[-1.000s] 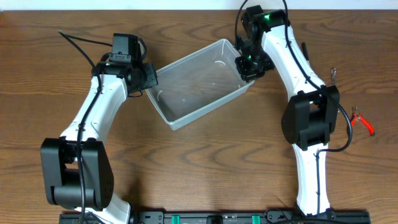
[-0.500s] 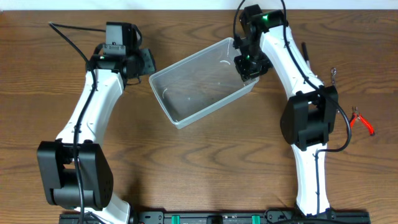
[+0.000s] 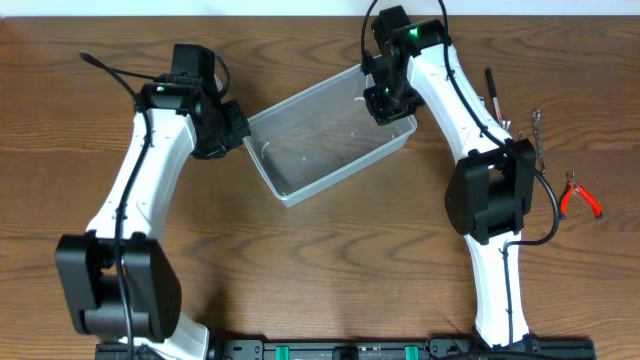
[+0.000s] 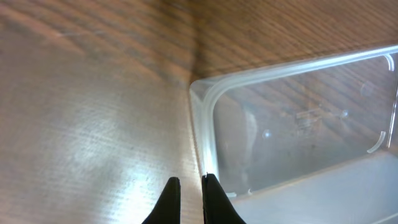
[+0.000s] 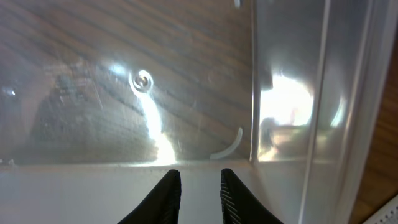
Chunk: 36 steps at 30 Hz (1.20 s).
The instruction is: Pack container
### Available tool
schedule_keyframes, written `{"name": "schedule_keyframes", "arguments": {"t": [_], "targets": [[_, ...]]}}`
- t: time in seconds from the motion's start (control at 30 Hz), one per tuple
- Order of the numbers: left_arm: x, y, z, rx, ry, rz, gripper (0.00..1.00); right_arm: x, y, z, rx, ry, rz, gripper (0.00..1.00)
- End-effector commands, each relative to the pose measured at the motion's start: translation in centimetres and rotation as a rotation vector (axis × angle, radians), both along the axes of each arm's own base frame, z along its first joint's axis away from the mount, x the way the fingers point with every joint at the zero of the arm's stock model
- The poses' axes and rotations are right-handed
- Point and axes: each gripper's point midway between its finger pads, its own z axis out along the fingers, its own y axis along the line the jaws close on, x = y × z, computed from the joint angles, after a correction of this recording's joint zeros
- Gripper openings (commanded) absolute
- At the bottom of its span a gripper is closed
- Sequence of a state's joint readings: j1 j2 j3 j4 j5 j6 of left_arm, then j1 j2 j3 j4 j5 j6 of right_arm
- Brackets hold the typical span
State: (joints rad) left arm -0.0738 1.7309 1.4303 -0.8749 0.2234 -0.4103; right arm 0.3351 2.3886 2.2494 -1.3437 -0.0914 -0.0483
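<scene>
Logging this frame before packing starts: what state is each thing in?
container: upright, lidless, empty.
left tool: shut, grip unclear, beside the container's corner.
right tool: narrow gap, at the container's wall; grip unclear.
red-handled pliers: lying flat, ungripped.

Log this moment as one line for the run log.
container: empty, angled | right gripper: closing at its rim | left gripper: at opposite corner, grip unclear | red pliers: outside container
</scene>
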Motion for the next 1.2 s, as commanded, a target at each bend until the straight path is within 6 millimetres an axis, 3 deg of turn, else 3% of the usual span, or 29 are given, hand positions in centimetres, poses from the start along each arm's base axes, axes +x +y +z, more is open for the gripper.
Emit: {"name": "schedule_keyframes", "arguments": {"t": [0.0, 0.13, 0.33, 0.53, 0.83, 1.17], "targets": [[-0.6, 0.8, 3.4, 0.016, -0.068, 0.044, 0.06, 0.4, 0.6, 1.1, 0.026, -0.036, 0.018, 0.24], [-2.9, 0.7, 3.4, 0.012, 0.011, 0.07, 0.06, 0.7, 0.8, 1.2, 0.032, -0.051, 0.021, 0.2], [-5.5, -0.6, 0.9, 0.021, 0.146, 0.034, 0.06, 1.0, 1.0, 1.2, 0.039, -0.063, 0.03, 0.09], [-7.8, -4.8, 0.8, -0.115, 0.24, -0.046, 0.06, 1.1, 1.0, 1.2, 0.04, -0.067, 0.029, 0.01], [-13.0, -8.3, 1.0, -0.13, 0.41, -0.154, 0.06, 1.8, 1.3, 1.4, 0.051, -0.099, 0.03, 0.01], [-14.2, -11.5, 0.7, -0.07, 0.386, -0.244, 0.06, 2.2, 2.5, 1.6, 0.084, -0.123, 0.061, 0.01]]}}
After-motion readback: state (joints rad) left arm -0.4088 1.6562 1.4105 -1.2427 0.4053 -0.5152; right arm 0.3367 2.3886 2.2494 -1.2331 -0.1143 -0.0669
